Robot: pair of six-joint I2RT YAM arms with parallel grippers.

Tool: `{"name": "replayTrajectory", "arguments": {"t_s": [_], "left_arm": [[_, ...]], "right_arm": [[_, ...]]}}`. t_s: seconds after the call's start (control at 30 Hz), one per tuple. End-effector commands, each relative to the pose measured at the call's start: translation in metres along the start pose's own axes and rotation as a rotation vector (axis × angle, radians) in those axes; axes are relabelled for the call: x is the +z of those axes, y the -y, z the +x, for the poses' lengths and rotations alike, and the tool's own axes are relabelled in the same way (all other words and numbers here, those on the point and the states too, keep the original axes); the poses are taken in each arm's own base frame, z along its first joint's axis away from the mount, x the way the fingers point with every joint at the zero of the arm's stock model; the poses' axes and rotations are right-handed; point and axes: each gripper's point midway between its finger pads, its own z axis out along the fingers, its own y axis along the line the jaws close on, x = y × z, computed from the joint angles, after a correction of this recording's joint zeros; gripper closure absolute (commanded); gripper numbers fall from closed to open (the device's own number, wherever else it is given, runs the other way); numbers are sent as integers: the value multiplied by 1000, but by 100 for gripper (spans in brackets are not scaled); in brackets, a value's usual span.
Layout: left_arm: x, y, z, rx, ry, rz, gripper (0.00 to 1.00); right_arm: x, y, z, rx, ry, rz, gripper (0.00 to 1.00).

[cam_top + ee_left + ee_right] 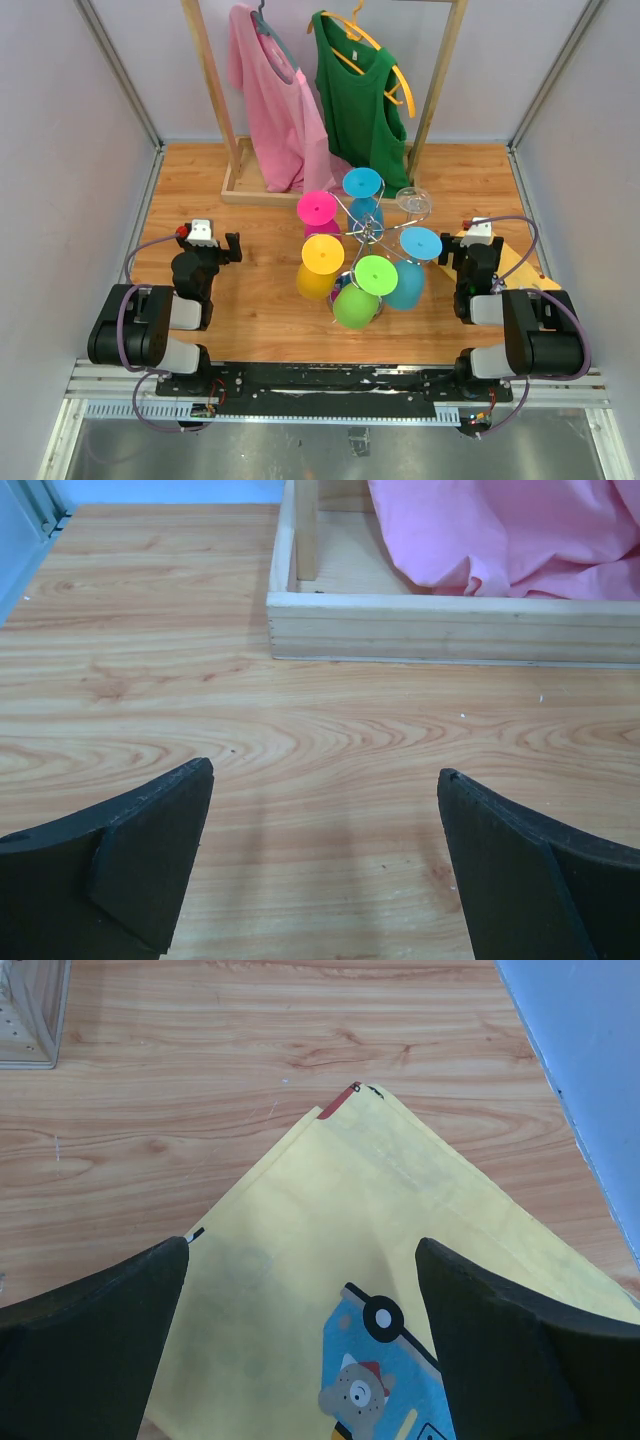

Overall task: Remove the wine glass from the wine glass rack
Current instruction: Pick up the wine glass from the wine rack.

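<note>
**Hands open, glass on the rack**

The wine glass rack [362, 232] stands mid-surface. The teal wine glass [410, 272] hangs upside down on its right side. The left hand [325, 770] and right hand [302, 1245] gape empty, apart from it. Best to grip the bowl with the right hand, then slide it outward along the arm.

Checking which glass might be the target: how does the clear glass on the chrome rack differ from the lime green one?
The clear glass is see-through and hard to make out; the lime green glass is opaque and bright. The clear glass hangs on the far right side of the rack; the lime green glass hangs on its near side, towards the arm bases. Both seem to hang foot up from the rack's wire arms.
</note>
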Motion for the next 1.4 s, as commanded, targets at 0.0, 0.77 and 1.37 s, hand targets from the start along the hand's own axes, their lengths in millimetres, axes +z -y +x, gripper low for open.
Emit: {"name": "replayTrajectory", "arguments": {"t_s": [0.0, 0.77, 1.37], "left_arm": [[1, -5, -11, -1, 48, -22, 1], [15, 16, -66, -125, -180, 53, 1], [-16, 134, -237, -732, -452, 594, 21]], "right_arm": [[2, -6, -13, 6, 38, -4, 2], [-32, 69, -23, 214, -385, 247, 2], [-69, 57, -167, 519, -367, -132, 3]]}}
